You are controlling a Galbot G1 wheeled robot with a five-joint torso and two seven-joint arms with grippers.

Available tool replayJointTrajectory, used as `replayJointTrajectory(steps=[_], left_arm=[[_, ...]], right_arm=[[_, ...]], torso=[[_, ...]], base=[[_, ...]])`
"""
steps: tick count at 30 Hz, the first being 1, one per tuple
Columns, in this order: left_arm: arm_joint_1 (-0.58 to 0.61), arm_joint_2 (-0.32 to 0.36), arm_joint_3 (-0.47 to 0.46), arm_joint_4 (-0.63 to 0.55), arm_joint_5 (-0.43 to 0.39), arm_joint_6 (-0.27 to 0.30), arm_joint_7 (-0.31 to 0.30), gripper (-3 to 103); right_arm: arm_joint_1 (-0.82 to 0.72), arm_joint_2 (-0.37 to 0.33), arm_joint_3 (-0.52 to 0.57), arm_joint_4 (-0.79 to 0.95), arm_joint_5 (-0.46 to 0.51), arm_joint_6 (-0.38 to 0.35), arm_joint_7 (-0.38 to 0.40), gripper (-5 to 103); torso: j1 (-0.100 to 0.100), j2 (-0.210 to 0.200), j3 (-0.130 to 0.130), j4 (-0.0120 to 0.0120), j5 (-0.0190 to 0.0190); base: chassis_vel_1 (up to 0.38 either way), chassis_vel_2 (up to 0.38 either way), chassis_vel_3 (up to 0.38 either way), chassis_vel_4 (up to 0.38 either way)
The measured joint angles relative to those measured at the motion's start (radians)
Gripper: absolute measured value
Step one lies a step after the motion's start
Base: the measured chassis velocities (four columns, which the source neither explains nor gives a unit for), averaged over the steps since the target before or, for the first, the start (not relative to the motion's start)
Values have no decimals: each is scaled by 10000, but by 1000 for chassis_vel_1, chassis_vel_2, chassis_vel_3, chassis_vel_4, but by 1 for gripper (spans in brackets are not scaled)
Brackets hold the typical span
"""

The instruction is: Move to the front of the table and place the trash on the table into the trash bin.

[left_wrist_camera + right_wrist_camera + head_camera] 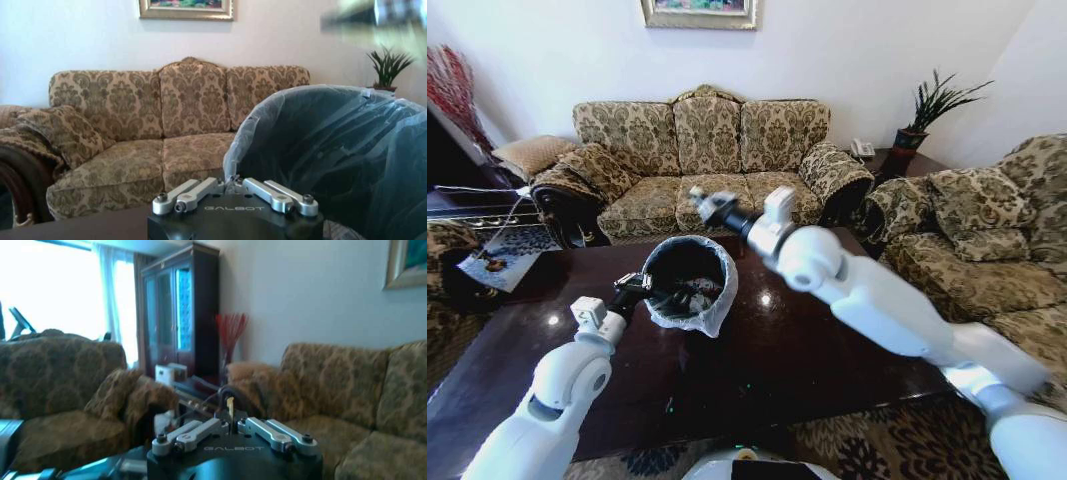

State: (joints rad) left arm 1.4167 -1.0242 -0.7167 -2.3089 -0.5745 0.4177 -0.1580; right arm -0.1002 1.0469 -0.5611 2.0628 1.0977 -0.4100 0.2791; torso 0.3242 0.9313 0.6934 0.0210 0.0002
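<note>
Gripping the trash bin (689, 283) by the bag-lined rim nearest it, the left gripper (641, 288) is sitting low over the dark worktop (807, 350), its fingers closed on that rim. The bin is leaning toward the robot, with trash (699, 296) lying inside. The right gripper (699, 199) is hanging above and beyond the bin, toward the sofa (702, 150), pinching a small yellowish scrap (229, 405) between narrowed fingers.
</note>
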Motion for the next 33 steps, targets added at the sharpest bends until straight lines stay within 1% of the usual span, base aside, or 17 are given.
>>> replayJointTrajectory(steps=[4,5,7,11,15,17,19,22,23,24,25,26,28,29,30,32,33], left_arm=[[-27,-41,-2,8,-6,0,-2,2],[-33,-43,-3,9,-10,-1,-2,2],[-38,-43,-4,10,-12,-1,-1,2],[-70,-39,-5,20,-24,-7,0,2],[-71,-24,-32,20,-39,-9,0,2],[-70,-11,-66,21,-48,-21,-10,2],[-68,-10,-72,24,-53,-25,-13,2],[-57,-60,-76,61,-58,-30,-28,2],[-57,-60,-76,61,-58,-30,-28,2],[-50,-80,-76,65,-58,-31,-31,2],[-38,-118,-77,94,-58,-38,-32,2],[-38,-118,-77,94,-58,-38,-32,2],[-29,-131,-104,173,-58,-44,-42,2],[-25,-130,-127,189,-59,-46,-44,2],[-25,-130,-127,189,-59,-46,-44,2],[17,-172,-238,226,-63,-126,-49,2],[125,-271,-322,205,-49,-205,-102,2]], right_arm=[[-252,-99,-212,104,-95,-668,-112,0],[-302,-98,-219,94,-198,-773,-165,5],[-317,-87,-219,82,-242,-809,-166,5],[-323,9,-133,-78,-497,-844,-263,27],[-316,70,-138,-180,-601,-793,-281,37],[-266,137,-155,-255,-686,-660,-288,48],[-232,170,-153,-271,-704,-587,-275,48],[-98,198,139,-203,-769,-287,-8,65],[-98,198,139,-203,-769,-287,-8,65],[-110,140,319,-130,-824,-297,90,71],[-384,-135,987,194,-924,-423,229,76],[-384,-135,987,194,-924,-423,229,76],[-1291,-902,2284,936,-807,-695,286,86],[-1634,-1258,2612,1178,-756,-740,310,91],[-1634,-1258,2612,1178,-756,-740,310,91],[-2640,-2455,3264,1531,-592,-712,673,99],[-2901,-2710,3385,1499,-565,-682,942,100]], torso=[[0,0,0,-1,-1],[0,0,0,-2,0],[0,0,0,-1,0],[0,0,0,2,-2],[0,0,0,2,-3],[0,0,0,1,-1],[0,0,0,1,-1],[0,0,0,6,-5],[0,0,0,6,-5],[0,0,0,7,-5],[0,0,0,9,-4],[0,0,0,9,-4],[0,0,-1,3,1],[0,0,0,-3,4],[0,0,0,-3,4],[-2,1,-1,-12,6],[-3,2,-2,-12,3]], base=[[0,0,0,0],[0,0,0,0],[0,0,0,0],[0,0,0,0],[0,0,0,0],[0,0,0,0],[0,0,0,0],[0,0,0,0],[0,0,0,0],[0,0,0,0],[0,0,0,0],[0,0,0,0],[0,0,0,0],[0,0,0,0],[0,0,0,0],[0,0,0,0],[0,0,0,0]])
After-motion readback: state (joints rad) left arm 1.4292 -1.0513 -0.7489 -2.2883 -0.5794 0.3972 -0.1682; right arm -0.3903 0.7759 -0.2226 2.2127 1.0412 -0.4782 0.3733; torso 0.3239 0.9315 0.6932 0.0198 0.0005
